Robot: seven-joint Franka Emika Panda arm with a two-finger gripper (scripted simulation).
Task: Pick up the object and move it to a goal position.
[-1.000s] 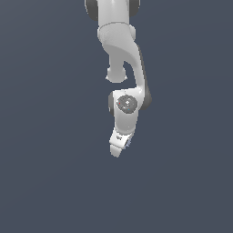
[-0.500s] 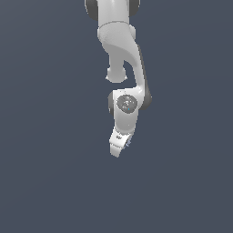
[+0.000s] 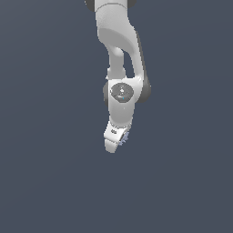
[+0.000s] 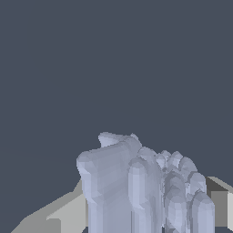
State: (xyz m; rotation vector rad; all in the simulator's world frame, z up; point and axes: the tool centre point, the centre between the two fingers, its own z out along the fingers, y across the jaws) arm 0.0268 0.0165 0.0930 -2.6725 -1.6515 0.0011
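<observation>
Gripper (image 3: 114, 142) closed on ridged lavender object (image 4: 141, 191), arm (image 3: 119, 54) w/ both against plain grey backdrop.

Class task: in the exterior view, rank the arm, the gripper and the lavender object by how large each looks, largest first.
1. Arm: largest by far.
2. Gripper: much smaller.
3. Object: smallest, though the gripper hides most of it, so only a spiky edge shows.

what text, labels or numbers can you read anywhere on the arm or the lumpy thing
None readable.
A small dark mark on the white claw in the exterior view is too small to read.
The ridged lavender-blue lump and the arm's round grey joint cap carry no writing.
</observation>
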